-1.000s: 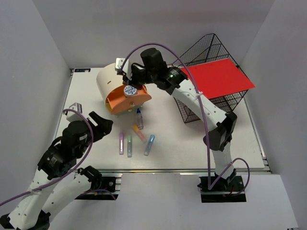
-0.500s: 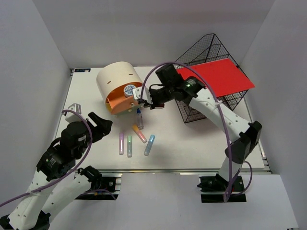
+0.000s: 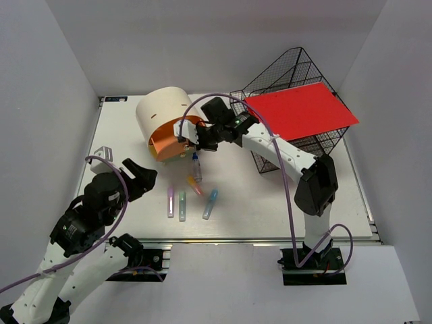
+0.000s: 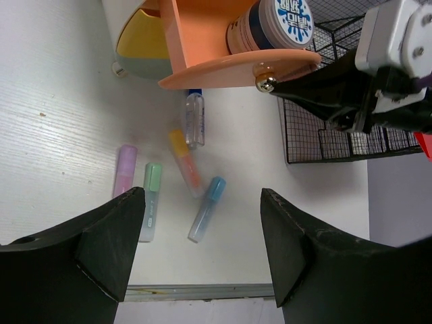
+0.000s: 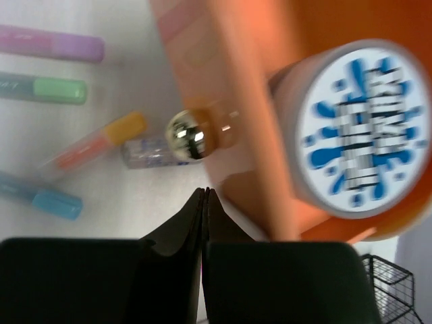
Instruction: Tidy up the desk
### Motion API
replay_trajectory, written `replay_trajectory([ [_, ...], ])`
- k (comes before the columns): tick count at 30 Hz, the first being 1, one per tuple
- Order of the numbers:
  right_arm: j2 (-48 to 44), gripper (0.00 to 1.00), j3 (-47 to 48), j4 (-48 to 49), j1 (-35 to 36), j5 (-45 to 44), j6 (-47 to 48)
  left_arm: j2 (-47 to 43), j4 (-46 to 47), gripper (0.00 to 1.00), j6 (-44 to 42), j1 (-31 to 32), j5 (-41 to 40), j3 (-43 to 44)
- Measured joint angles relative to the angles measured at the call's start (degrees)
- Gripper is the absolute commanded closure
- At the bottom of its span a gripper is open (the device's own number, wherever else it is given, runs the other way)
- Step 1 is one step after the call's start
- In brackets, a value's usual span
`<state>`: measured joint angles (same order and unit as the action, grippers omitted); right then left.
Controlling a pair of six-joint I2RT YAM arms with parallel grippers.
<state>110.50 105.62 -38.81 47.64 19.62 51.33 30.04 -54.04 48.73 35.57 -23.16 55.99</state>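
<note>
The white desk (image 3: 270, 202) carries a cream-and-orange round drawer box (image 3: 162, 111) at the back left. Its orange drawer (image 4: 223, 64) stands pulled out with a blue-and-white-lidded jar (image 5: 361, 145) inside. My right gripper (image 3: 194, 140) is shut and empty, its tips (image 5: 204, 192) just under the drawer's brass knob (image 5: 185, 135). Purple (image 3: 171, 202), green (image 3: 182, 204), orange (image 3: 196, 188) and blue (image 3: 210, 204) highlighters and a small clear bottle (image 3: 196, 166) lie loose in front of the drawer. My left gripper (image 4: 202, 250) hovers open near the front left, holding nothing.
A black wire basket (image 3: 283, 81) stands at the back right with a red sheet (image 3: 304, 111) lying across its top. An aluminium rail (image 3: 256, 239) runs along the desk's front edge. White walls close in the left, right and back.
My right arm left the top of the drawer box, swung out to the right, then came back left to the drawer's front by the knob. The left arm has not moved.
</note>
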Motion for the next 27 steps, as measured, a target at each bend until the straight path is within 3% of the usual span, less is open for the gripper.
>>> replay_trajectory([
  [27, 7.9, 1.00, 10.1, 6.1, 0.1, -1.9, -7.4, -0.3, -0.4, 0.21, 0.0, 0.0, -0.2, -0.1],
])
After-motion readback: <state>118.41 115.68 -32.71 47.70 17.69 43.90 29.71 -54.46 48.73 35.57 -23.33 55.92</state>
